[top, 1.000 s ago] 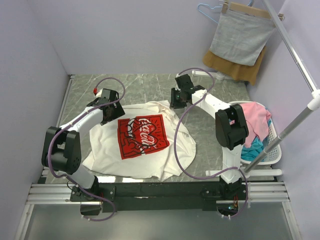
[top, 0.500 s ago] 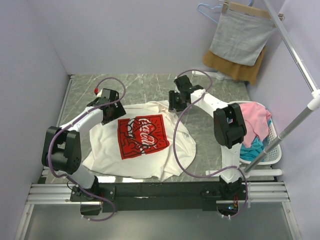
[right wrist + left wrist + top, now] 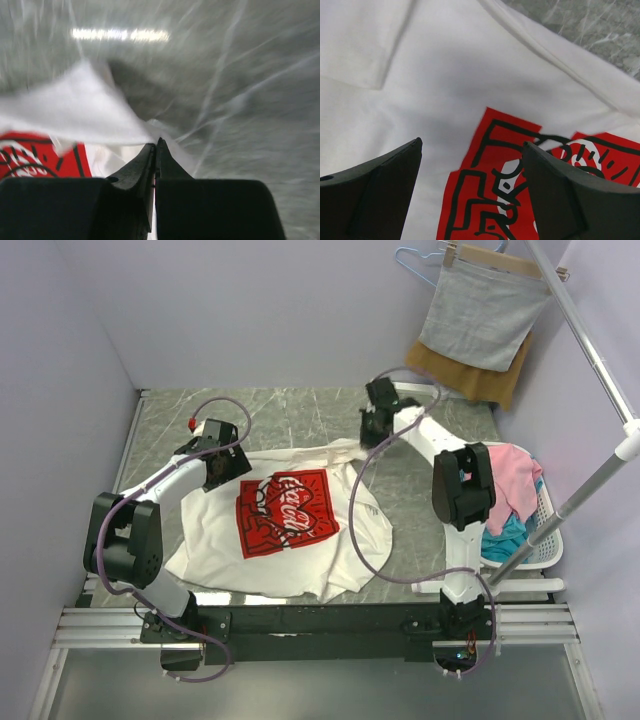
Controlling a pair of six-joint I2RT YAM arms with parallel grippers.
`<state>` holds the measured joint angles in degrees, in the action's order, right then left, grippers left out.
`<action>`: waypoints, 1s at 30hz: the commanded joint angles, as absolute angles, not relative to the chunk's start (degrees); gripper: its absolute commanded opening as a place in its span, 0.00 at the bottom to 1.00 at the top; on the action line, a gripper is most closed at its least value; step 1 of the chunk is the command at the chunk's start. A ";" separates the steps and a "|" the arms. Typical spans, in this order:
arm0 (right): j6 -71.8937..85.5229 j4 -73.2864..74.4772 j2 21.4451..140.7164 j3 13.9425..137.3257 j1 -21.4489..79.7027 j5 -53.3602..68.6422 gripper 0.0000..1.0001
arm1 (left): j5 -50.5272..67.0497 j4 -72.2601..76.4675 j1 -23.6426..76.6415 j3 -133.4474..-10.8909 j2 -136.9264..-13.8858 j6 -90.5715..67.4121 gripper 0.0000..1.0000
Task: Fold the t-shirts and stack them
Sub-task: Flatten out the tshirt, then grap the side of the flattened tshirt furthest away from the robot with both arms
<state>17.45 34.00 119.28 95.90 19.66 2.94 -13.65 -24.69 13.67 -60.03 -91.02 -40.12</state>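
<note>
One white t-shirt (image 3: 275,562) lies face up and crumpled on the grey marbled table (image 3: 290,420). Its red square print (image 3: 288,510) shows in the middle. My left gripper (image 3: 226,468) hovers open over the shirt's far left part. In the left wrist view its fingers straddle the print's corner (image 3: 485,165) with nothing between them (image 3: 472,143). My right gripper (image 3: 373,432) is shut on the shirt's far right edge. In the right wrist view white cloth (image 3: 65,115) runs into the closed fingertips (image 3: 156,144).
A white laundry basket (image 3: 548,540) with pink and teal clothes stands at the right. A grey cloth (image 3: 482,315) and a mustard-brown cloth (image 3: 465,378) hang at the back right. A metal rail (image 3: 598,365) slants along the right side.
My right gripper has moved back and to the right, drawing the shirt's far right edge out with it. The left arm has not moved.
</note>
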 commanded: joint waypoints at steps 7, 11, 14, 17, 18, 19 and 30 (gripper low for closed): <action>13.71 43.61 141.14 138.32 13.19 -4.57 0.40 | -13.80 -23.47 13.54 -62.40 -89.82 -39.20 0.87; 15.73 40.62 138.18 131.17 12.22 -3.43 0.64 | -14.06 -23.29 13.62 -62.49 -90.35 -39.20 0.86; 17.13 34.12 128.70 115.00 11.87 -4.12 0.70 | -15.46 -22.77 13.62 -62.49 -90.70 -39.29 0.88; 18.45 31.64 122.71 106.01 10.55 -3.26 0.73 | -17.13 -23.29 13.54 -64.07 -92.72 -39.64 0.89; 19.07 31.81 121.83 105.04 10.02 -2.99 0.73 | -17.75 -23.12 13.54 -64.59 -94.12 -39.64 0.89; 19.51 31.99 121.73 103.72 9.06 -2.73 0.73 | -17.75 -23.03 13.45 -65.90 -94.74 -39.20 0.90; 23.90 28.57 128.31 105.90 3.08 8.78 0.73 | -16.96 -21.62 12.48 -71.10 -99.84 -37.88 0.92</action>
